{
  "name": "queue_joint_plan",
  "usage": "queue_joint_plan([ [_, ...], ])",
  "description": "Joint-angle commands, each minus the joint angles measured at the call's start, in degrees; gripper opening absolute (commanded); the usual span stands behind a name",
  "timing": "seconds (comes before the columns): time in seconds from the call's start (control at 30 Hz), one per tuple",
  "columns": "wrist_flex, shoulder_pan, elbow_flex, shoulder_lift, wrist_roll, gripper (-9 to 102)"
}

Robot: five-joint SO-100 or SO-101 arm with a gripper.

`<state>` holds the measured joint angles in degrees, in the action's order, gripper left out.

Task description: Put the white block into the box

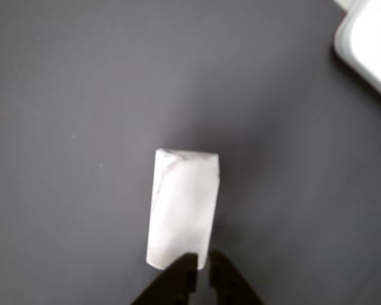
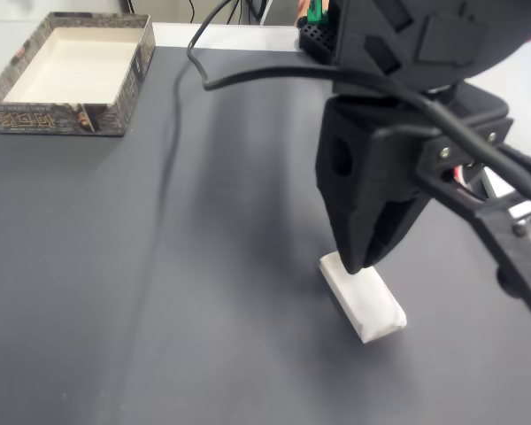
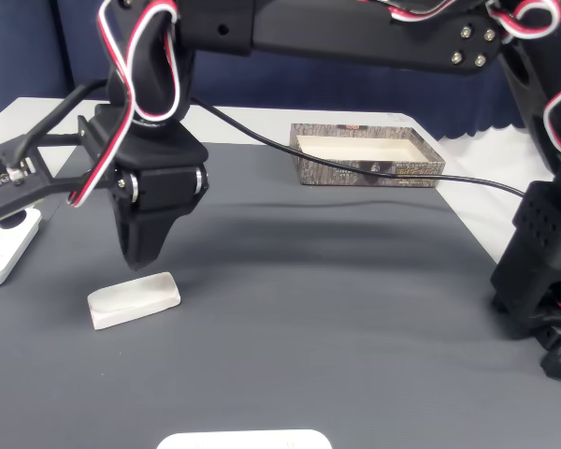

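Here, gripper (image 3: 142, 265) nearly closed and empty over block (image 3: 134, 300) flat on desk (image 3: 337, 318), far from box (image 3: 366, 155), presumably poised to grasp.

small white marble-streaked rect block (image 1: 182, 208) on dark grey mat (image 1: 70, 127), black gripper tips (image 1: 202, 267) at its near end, white rounded device (image 1: 368, 41) top-right corner

Even, soft light — blurry close-up

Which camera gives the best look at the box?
A fixed view shows the box best: it looks down into the beige inside and shows the patterned walls. Another fixed view shows it farther off, from a lower angle, behind the arm's cable.
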<state>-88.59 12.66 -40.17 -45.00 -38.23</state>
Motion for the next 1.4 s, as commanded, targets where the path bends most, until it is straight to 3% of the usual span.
queue_joint_plan([
  [0.0,-0.2,1.4,4.5,-1.0,-2.1,-1],
  [0.7,1.5,1.6,5.9,-0.1,-2.5,-2],
  [1.07,2.5,2.2,6.4,-0.1,-2.2,22],
  [1.37,2.3,3.0,6.4,-0.4,-2.3,26],
])
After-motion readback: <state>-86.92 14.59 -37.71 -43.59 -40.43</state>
